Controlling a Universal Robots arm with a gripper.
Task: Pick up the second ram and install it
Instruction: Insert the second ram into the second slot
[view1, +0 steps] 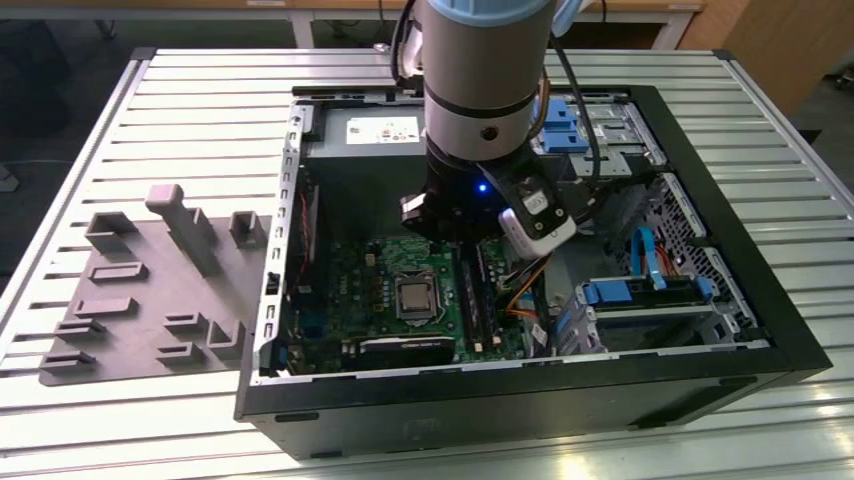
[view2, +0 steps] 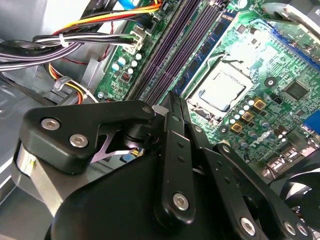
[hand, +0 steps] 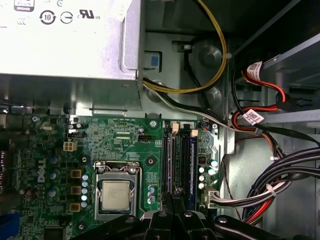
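Directly over the memory slots hangs the pincer, its black fingers drawn close together; whether they clamp anything I cannot tell. Beneath its tips two sticks sit side by side in the slots: the second ram, long, narrow and dark blue, and one beside it. One processor socket lies nearby on the green motherboard.
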